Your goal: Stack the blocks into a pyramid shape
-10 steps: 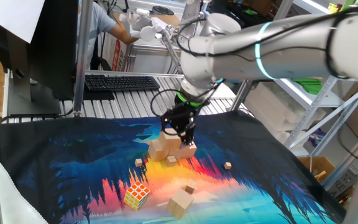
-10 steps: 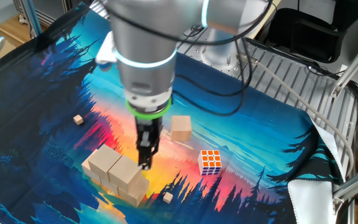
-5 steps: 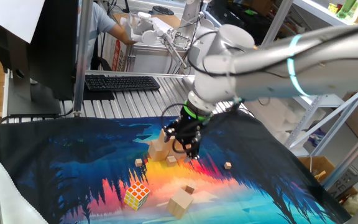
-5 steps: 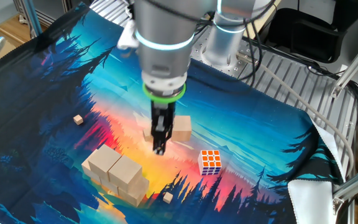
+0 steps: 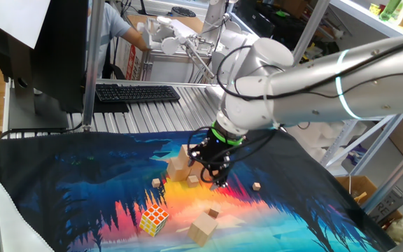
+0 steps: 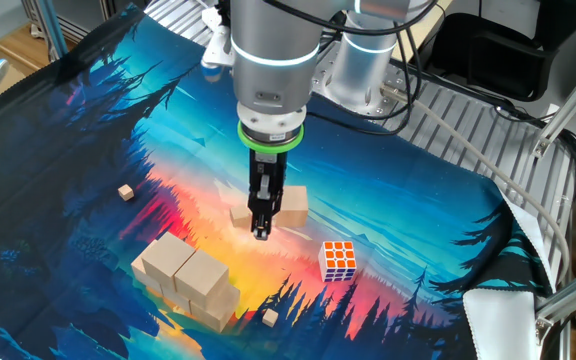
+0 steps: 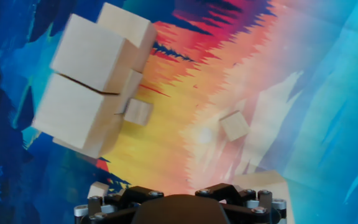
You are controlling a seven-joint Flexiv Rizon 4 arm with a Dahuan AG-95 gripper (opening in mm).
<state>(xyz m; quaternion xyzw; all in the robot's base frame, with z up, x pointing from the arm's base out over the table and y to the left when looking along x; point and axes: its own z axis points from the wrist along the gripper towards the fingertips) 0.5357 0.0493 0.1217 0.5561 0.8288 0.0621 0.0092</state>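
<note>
- The gripper (image 6: pixel 260 232) hangs empty over the painted mat (image 6: pixel 88 120), fingers pointing down and spread wide, holding nothing.
- The stacked blocks (image 6: pixel 186 280) sit together toward the near edge of the mat in the other fixed view: two on top of a lower row, the exact count of the bottom row hard to tell from here.
- One loose block (image 6: pixel 291 206) lies just behind the fingers, well apart from the stack; the Rubik's cube (image 6: pixel 339 260) stands to its side.
- Tiny wooden cubes dot the mat, one (image 7: pixel 138 112) touching or nearly touching the stack's foot, another (image 7: pixel 234 126) in the open.
- Risk: a descent on the loose block with the fingers off-centre could shove it across the cloth rather than straddle it; the small cube nearby could also get caught under a fingertip.
- Risk: carrying that block back, a low approach could clip the top pair and topple the stack, which has a visible seam between its blocks.
- Against a second ago, the arm has drawn away from the stack, where it then stood right over the blocks, and now stands beside the loose block.
</note>
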